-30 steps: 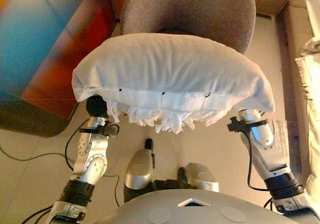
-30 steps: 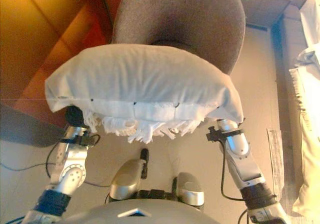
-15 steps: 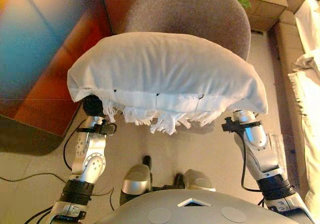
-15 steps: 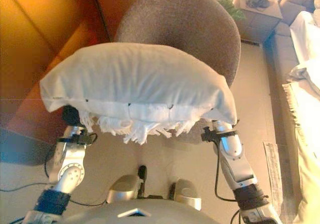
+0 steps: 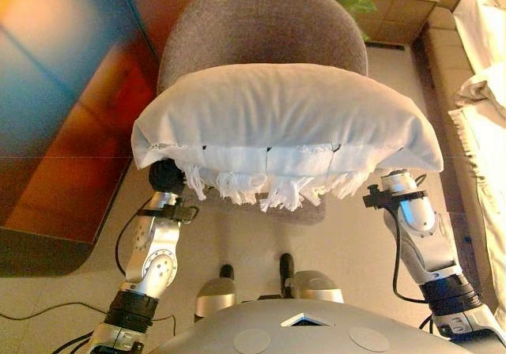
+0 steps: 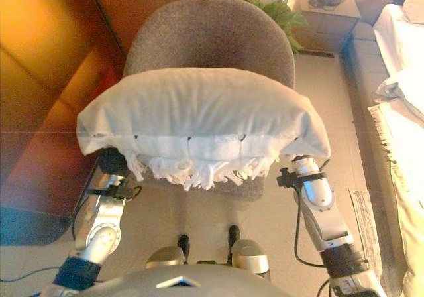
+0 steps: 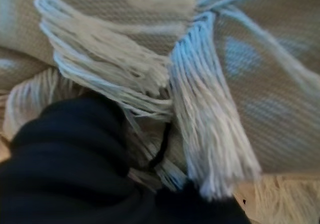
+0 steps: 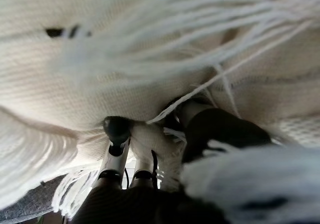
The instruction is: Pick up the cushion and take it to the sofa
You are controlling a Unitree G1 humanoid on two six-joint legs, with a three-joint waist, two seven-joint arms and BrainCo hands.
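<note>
cushion (image 5: 285,121) lifted, resting above both hands, clear of chair (image 5: 261,22) | fingers hidden beneath it, state cannot tell | carry to sofa (image 5: 486,62) remained

Both arms silver-grey. Left arm (image 5: 154,251): round joint cap on the forearm, black clamp near the wrist, black ribbed collar (image 5: 130,310) lower down. Right arm (image 5: 419,227): smooth tapered shell, same black collar (image 5: 451,294), black bracket at the wrist. A thin black cable (image 5: 394,263) runs along the right arm; another loops by the left. Left hand (image 7: 65,159) shows only its dark cover. Torso (image 5: 237,340): grey curved shell with two round discs and a diamond mark. Knees (image 5: 316,284): rounded silver shells.
</note>
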